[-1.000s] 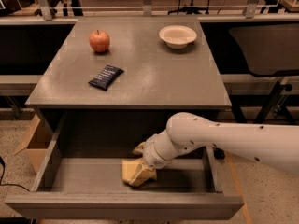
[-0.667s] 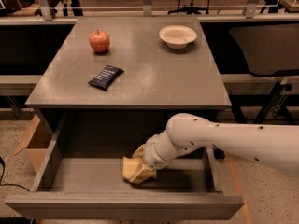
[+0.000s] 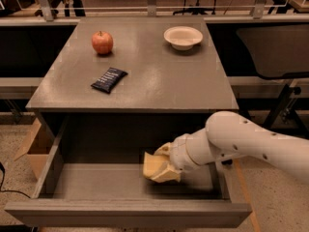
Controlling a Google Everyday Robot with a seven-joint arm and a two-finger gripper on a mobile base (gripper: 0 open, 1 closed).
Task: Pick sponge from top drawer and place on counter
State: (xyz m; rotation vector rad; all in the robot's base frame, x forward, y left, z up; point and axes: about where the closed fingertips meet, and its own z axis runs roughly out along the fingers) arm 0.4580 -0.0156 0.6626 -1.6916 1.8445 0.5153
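Note:
The top drawer (image 3: pixel 120 214) is pulled open below the counter (image 3: pixel 145 76). My gripper (image 3: pixel 166 164) reaches into the drawer from the right on a white arm. It is shut on the pale yellow sponge (image 3: pixel 152 168) and holds it a little above the drawer floor, right of the middle, with a shadow under it. The pale fingers blend with the sponge, so part of the sponge is hidden behind them.
On the counter lie a red apple (image 3: pixel 102 42) at the back left, a white bowl (image 3: pixel 183 36) at the back right and a dark snack packet (image 3: pixel 109 79) left of the middle. A cardboard box (image 3: pixel 31 146) stands on the floor to the left.
My gripper has risen a little with the sponge in it; the sponge has left the drawer floor.

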